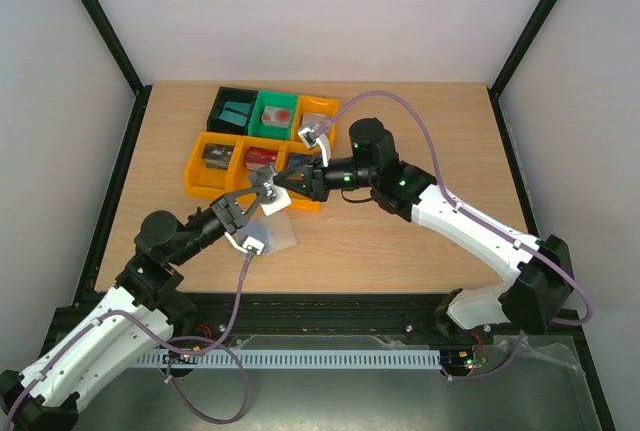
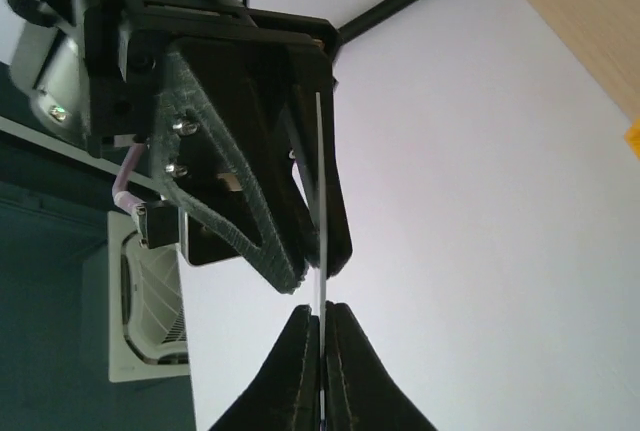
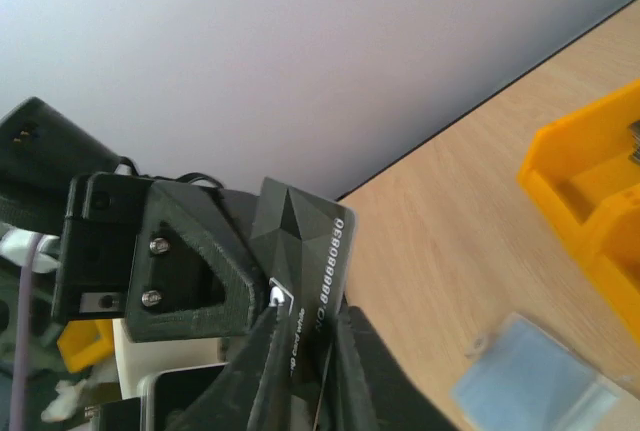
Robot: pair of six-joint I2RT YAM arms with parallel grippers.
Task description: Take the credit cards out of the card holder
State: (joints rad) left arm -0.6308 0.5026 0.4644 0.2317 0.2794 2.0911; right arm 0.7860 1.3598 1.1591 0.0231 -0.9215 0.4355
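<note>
From above I see both arms meeting in the air over the table (image 1: 400,251), just in front of the orange bins (image 1: 190,186). The left gripper (image 1: 262,192) and right gripper (image 1: 274,183) are tip to tip, and I can't make out there what's between them. The wrist views settle it. The right wrist shows a dark card (image 3: 318,241) with printed digits between my opening right fingers, the left gripper clamped on its far end. The left wrist gives me that card only edge-on, a thin pale line, only the left jaws pressed tight on it. The holder (image 1: 277,234) lies flat on the wood below, grey-blue side up, touching neither gripper. A teal card (image 1: 236,111) sits in the black bin (image 1: 222,96)
</note>
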